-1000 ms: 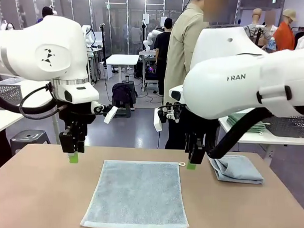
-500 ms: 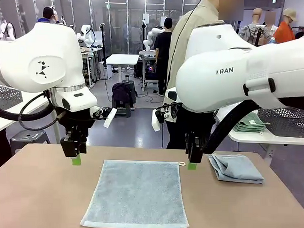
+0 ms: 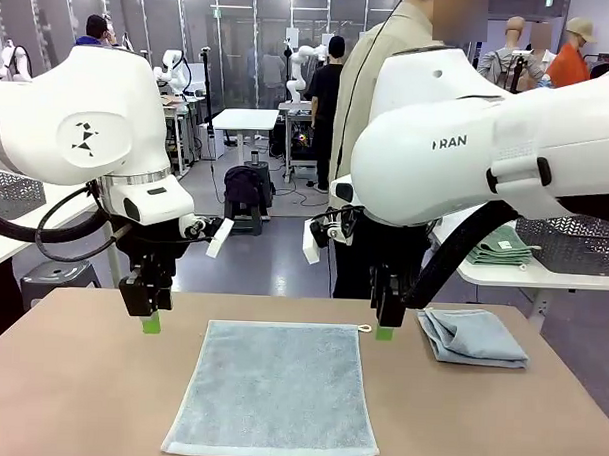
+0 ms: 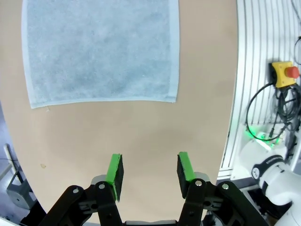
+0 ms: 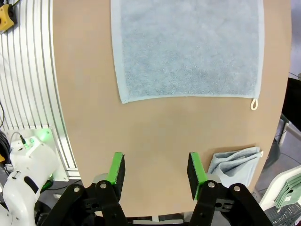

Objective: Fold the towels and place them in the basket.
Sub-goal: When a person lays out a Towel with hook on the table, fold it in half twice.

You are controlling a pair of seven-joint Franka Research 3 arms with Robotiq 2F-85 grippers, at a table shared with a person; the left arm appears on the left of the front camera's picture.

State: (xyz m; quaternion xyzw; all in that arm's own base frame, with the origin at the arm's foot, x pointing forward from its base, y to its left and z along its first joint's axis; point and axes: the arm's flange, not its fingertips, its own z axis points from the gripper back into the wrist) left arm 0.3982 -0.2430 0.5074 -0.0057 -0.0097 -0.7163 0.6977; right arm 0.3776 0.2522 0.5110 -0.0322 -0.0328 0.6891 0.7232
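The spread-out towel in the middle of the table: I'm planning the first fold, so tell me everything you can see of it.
The spread-out towel is a pale grey-blue terry rectangle with a hemmed border, lying flat and unfolded on the tan table. A small white loop sticks out at its far right corner. Only the table touches it; the left gripper and right gripper, both open, hover beside its far corners.

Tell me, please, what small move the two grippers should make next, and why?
Probably bring each slightly inward and down onto the spread towel's far corners to pinch them. The left gripper and right gripper hang open and empty above the table, just outside those corners. The right one is beside the white loop, and the spread towel lies flat, not yet folded.
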